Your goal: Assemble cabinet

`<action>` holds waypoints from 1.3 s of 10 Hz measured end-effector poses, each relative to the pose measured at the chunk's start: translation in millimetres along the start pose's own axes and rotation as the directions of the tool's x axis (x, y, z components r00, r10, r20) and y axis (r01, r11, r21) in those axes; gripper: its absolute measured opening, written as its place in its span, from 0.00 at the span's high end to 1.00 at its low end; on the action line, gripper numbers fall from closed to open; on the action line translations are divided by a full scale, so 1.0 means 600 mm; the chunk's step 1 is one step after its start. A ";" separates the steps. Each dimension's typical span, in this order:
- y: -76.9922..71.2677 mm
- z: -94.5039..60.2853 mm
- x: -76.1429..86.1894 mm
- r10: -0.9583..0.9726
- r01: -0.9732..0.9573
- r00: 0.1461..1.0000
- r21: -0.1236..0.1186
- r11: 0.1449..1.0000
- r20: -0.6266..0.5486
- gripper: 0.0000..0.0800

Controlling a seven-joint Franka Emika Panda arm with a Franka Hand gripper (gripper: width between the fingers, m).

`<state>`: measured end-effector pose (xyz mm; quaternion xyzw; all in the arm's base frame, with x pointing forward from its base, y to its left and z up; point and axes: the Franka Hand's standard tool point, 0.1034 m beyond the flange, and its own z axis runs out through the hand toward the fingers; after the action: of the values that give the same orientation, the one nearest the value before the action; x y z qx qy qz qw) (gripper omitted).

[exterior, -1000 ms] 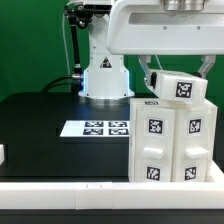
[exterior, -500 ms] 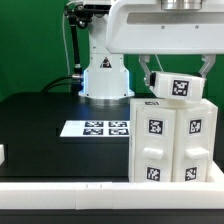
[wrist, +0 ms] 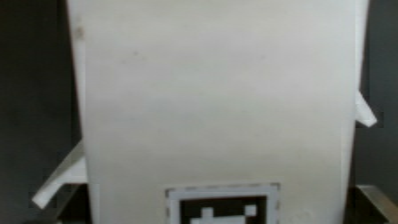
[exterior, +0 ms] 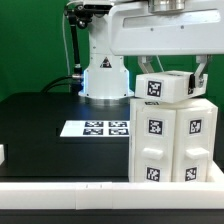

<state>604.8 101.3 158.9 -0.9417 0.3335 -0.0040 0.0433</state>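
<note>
The cabinet's big white box [exterior: 172,142] stands upright at the front of the exterior view's right, with square tags on its two front door panels. The white top slab [exterior: 165,87], with a tag on its front edge, lies about level just above or on the box's top; I cannot tell if they touch. My gripper [exterior: 172,72] is over the slab, a dark finger on each long side, shut on it. In the wrist view the slab [wrist: 205,100] fills the picture, with its tag [wrist: 226,206] at one edge.
The marker board [exterior: 98,128] lies flat on the black table, left of the box. The arm's white base [exterior: 105,78] stands behind it. A small white piece [exterior: 2,155] shows at the left edge. A white rim [exterior: 60,198] runs along the table's front.
The slab has turned partway round, as seen from above, over the box, with the gripper still holding it.
</note>
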 end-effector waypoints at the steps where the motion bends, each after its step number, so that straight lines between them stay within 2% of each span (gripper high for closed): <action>1: 0.000 0.000 0.000 0.075 -0.075 0.997 0.000 0.997 0.000 0.31; 4: 0.000 0.001 0.000 0.288 -0.288 0.958 0.006 0.958 0.004 0.31; 6: 0.005 0.001 0.003 0.509 -0.510 0.860 0.036 0.860 0.024 0.31; 8: 0.002 0.003 0.009 0.696 -0.698 0.716 0.077 0.711 0.064 0.31; 11: 0.002 0.002 0.009 0.793 -0.797 0.603 0.069 0.600 0.080 0.31; 13: 0.001 0.002 0.012 0.862 -0.867 0.499 0.064 0.495 0.092 0.31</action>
<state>609.9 96.3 157.4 -0.6449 0.7580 0.0234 0.0952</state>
